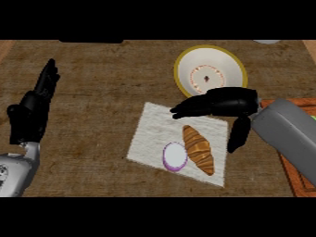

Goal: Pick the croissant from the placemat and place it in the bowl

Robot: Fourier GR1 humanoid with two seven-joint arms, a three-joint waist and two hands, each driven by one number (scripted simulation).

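A golden-brown croissant [199, 150] lies lengthwise on the white placemat [150, 134], right of centre. A purple-rimmed onion slice [174, 156] lies just left of it. My right hand [222, 104] hovers over the placemat's far right corner, above the croissant's upper end, fingers stretched left and thumb hanging down beside the croissant; it holds nothing. The cream bowl with a yellow rim [210, 71] stands just beyond that hand. My left hand [34, 106] rests open at the left, fingers pointing away.
A reddish wooden board [304, 180] lies at the right edge, partly under my right forearm. The counter's wooden edges show at both far corners. A pale object [266, 41] peeks in at the top right.
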